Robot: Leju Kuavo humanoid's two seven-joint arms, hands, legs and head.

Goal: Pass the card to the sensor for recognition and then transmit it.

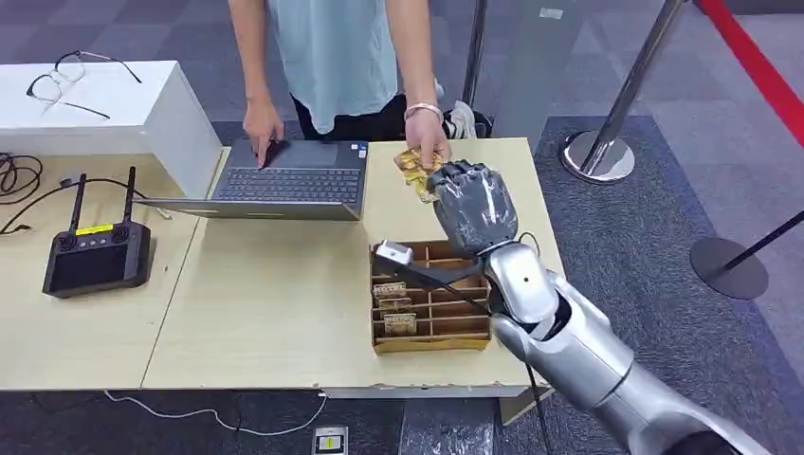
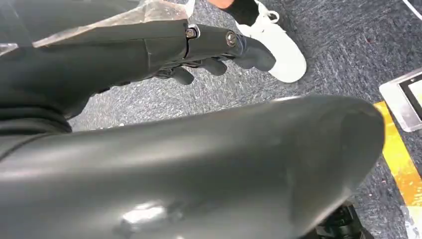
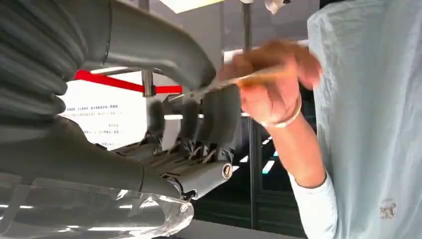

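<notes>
The right hand (image 1: 471,204) pinches the thin, stiff card (image 1: 413,171), seemingly by its edge. A person's hand (image 1: 429,144) takes the card's twelve-o'clock end. The left hand (image 2: 219,52) hangs with its fingers open, holding nothing.

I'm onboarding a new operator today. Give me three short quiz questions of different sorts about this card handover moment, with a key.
1. True or false: the grey robot right hand and a person's hand both touch the thin golden-brown card.
2. The person's other hand rests on: A) black remote controller B) grey open laptop C) brown cardboard divided box.
3. What lies on the white box?

Key: 1 true; 2 B; 3 black-framed eyeglasses.
</notes>
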